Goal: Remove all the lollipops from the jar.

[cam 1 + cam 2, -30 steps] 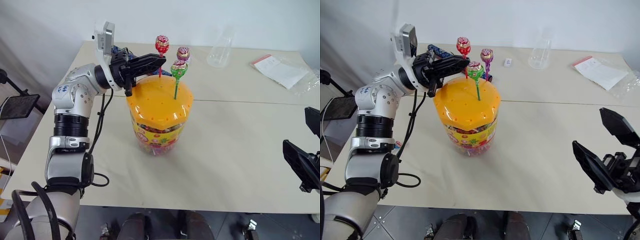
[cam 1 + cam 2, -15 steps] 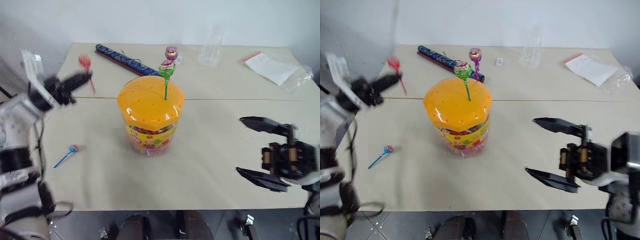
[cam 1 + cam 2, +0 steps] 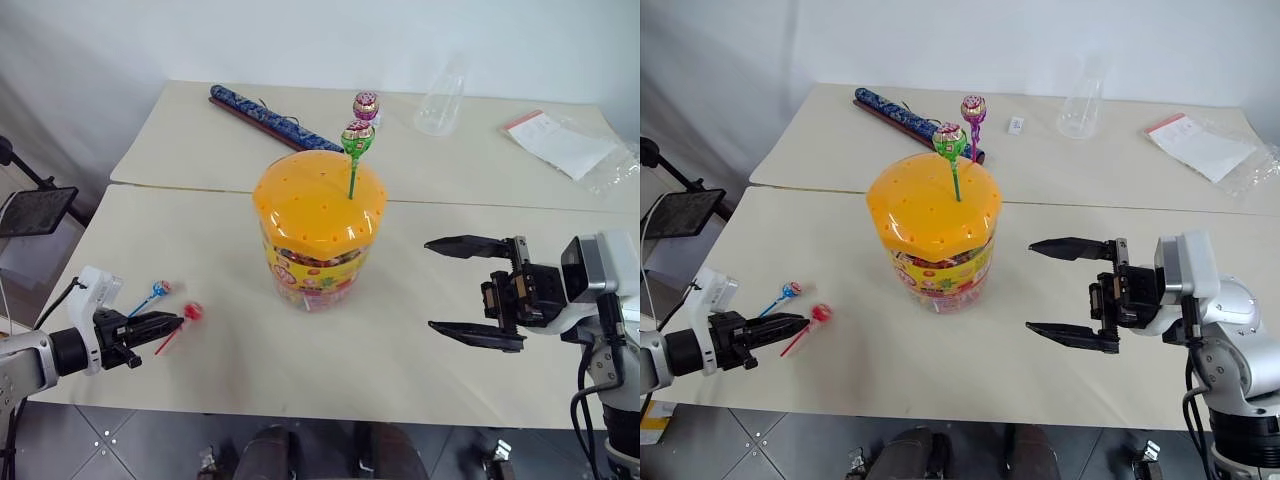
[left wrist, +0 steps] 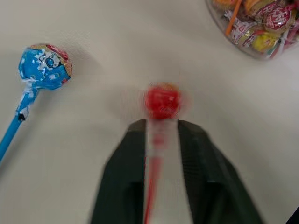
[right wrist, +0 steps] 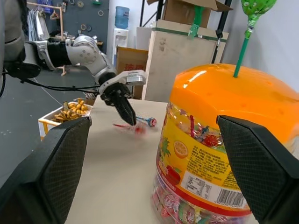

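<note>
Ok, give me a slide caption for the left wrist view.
Left gripper setting a red lollipop on the table beside a blue lollipop.

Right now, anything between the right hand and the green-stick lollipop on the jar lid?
Nothing visible. The right hand is open beside the jar, with bare table between; the green-stick lollipop stands upright, clear above the lid.

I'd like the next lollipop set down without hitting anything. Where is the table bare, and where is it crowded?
Bare: the near strip of table between the jar and the right gripper, and the left far corner in front of the patterned stick. Crowded: near the left gripper, where the red lollipop and blue lollipop are; papers fill the far right.
</note>
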Controlling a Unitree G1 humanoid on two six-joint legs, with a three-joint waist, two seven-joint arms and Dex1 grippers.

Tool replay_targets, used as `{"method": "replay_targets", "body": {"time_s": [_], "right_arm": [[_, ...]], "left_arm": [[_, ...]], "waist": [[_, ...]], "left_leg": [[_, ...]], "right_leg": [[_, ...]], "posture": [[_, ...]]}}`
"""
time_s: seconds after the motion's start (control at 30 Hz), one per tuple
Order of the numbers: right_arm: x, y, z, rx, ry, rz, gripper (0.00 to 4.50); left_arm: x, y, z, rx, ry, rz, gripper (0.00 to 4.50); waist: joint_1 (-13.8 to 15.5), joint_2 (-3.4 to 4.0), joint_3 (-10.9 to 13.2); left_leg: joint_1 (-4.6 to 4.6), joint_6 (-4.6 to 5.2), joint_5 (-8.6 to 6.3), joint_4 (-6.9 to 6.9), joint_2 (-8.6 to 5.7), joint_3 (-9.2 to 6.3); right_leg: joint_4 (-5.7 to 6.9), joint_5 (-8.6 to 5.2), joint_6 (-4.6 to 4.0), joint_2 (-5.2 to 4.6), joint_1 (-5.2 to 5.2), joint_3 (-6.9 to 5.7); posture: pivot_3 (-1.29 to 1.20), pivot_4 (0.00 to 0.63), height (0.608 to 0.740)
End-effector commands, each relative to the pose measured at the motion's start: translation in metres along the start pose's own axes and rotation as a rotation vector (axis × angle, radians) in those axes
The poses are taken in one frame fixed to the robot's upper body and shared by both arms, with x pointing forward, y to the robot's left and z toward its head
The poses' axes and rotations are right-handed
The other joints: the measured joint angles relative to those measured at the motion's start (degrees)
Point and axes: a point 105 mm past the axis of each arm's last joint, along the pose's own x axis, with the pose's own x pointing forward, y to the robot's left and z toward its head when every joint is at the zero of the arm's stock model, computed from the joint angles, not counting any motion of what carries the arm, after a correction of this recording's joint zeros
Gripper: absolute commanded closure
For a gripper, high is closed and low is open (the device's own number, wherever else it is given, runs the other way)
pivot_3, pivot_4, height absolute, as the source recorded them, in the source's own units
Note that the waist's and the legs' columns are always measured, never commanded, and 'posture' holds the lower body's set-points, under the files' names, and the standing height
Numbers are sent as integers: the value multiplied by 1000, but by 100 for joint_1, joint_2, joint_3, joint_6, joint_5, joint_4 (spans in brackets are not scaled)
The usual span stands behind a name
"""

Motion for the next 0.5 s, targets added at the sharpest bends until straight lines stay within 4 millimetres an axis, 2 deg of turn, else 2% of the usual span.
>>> {"method": "replay_targets", "body": {"time_s": [0.03,0.07,0.17,0.23,0.33,0.4,0.5], "right_arm": [[1,-3,10,-16,-11,-18,0],[1,-4,11,2,-13,-30,0],[-1,-18,13,41,-20,-133,0],[2,-26,20,34,-43,-166,0],[22,-41,34,45,-96,-208,0],[34,-44,39,50,-118,-198,0],[62,-50,38,69,-83,-166,0]], "left_arm": [[-4,6,10,114,-16,36,2289],[-4,12,11,153,-6,56,1929],[-10,13,30,299,-109,-16,1057],[-20,1,51,369,-249,-134,489],[-50,-23,92,352,-544,-336,489],[-59,-35,100,336,-624,-422,489],[-59,-68,100,318,-703,-594,489]], "waist": [[-4,0,0],[-6,0,0],[-10,3,0],[-17,3,0],[-51,3,0],[-117,4,0],[-191,15,-1]], "left_leg": [[1,-1,0,0,1,2],[2,-1,0,0,1,5],[1,-4,-2,-4,0,14],[-1,-8,-4,-7,1,25],[-7,-5,-3,-6,4,28],[-8,-3,-2,-5,6,25],[-1,-2,-3,-9,4,24]], "right_leg": [[0,0,0,0,0,1],[0,0,-1,-1,-2,2],[1,-1,-1,-3,-11,3],[0,-2,-4,-5,-19,2],[6,-2,-5,-8,-25,-3],[17,-2,-5,-10,-27,-5],[39,-2,-5,-10,-26,-15]], "posture": [[0,150,740],[0,150,740],[0,150,740],[0,150,740],[0,150,740],[0,150,740],[0,150,740]]}}
